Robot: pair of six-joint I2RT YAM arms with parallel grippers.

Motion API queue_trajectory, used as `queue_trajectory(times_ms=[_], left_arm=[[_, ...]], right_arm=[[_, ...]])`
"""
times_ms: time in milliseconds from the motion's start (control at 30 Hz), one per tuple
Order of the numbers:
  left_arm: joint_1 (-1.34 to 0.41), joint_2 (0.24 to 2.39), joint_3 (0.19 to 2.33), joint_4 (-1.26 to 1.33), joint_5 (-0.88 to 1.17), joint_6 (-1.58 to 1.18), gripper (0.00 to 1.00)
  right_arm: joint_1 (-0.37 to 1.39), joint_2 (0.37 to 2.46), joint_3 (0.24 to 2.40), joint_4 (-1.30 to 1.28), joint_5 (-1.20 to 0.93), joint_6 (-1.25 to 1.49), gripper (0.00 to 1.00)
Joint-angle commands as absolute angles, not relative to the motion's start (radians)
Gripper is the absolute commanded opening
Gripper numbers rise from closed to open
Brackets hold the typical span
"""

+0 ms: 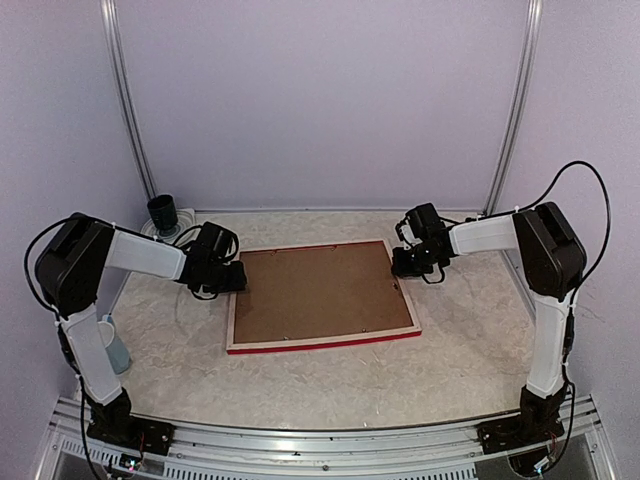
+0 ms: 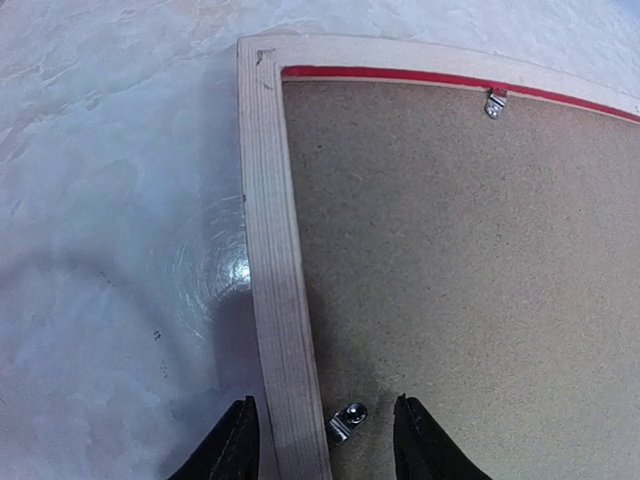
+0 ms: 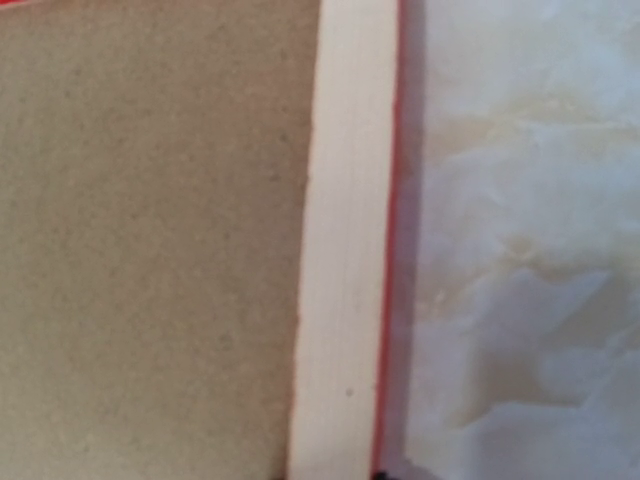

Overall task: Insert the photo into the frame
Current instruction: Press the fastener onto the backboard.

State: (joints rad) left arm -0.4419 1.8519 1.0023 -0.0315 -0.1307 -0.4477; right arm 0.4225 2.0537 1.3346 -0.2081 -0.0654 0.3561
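Room around my two grippers

The large thin rectangular frame, pale wood back up with red edges point(image 1: 322, 338), lies flat mid-table and fills the ground between my arms. My left gripper point(image 2: 320, 445) straddles its left rail, fingers apart, with a small metal clip point(image 2: 347, 421) between them. My right gripper point(image 1: 412, 262) crowds its far right corner. The marbled tabletop point(image 1: 330, 385) gives open passage in front of and behind the frame. A dark round cup point(image 1: 163, 214) blocks the far left corner.

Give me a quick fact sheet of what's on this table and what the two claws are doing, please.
frame: lying face down on the table, pale wood back up
backing board: brown, sitting inside the frame
photo: not visible
left gripper: open, fingers astride the frame's left rail and a metal clip
right gripper: at the frame's far right corner; open or shut unclear
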Motion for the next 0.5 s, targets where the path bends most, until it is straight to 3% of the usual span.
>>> queue_trajectory(times_ms=[0,467], left_arm=[[-0.454,1.831,0.992,-0.082,-0.199,-0.453,0.45],[-0.455,1.855,1.001,-0.105,-0.24,-0.448,0.36]], right_arm=[[0.431,2.094,1.34,-0.273,-0.081,0.335,0.07],[0.431,2.1,1.343,-0.273,-0.081,0.334,0.07]])
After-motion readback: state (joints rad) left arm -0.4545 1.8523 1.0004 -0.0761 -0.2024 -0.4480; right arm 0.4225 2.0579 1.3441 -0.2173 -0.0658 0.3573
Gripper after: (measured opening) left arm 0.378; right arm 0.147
